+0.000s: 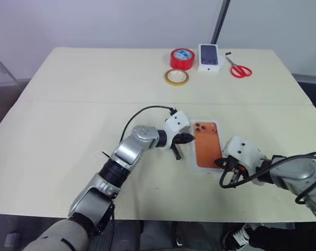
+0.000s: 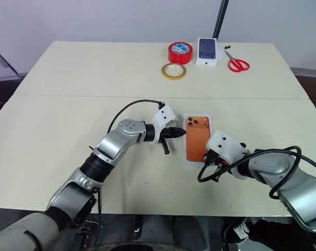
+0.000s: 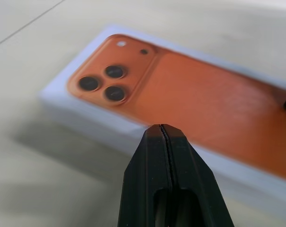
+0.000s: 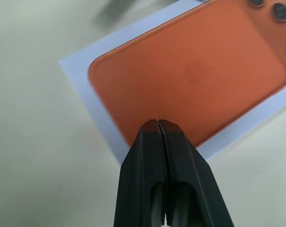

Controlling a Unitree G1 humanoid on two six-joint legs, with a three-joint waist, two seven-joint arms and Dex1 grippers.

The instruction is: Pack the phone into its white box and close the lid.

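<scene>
The white box lies closed, an orange phone (image 1: 206, 144) printed camera side up on its lid, whose thin white rim shows all around it, in the middle of the table. My left gripper (image 1: 189, 138) is shut and empty, its tip at the box's left edge near the printed camera cluster (image 3: 105, 82). My right gripper (image 1: 219, 163) is shut too, holding nothing, and sits over the box's near right corner, above the printed phone's near end (image 4: 190, 80). The lid is on the box.
At the table's far side stand a red tape roll (image 1: 182, 58), a yellow tape ring (image 1: 176, 77), a small closed white box printed with a dark phone (image 1: 209, 56) and red-handled scissors (image 1: 240, 69). The cream table (image 1: 69, 120) spreads wide to the left.
</scene>
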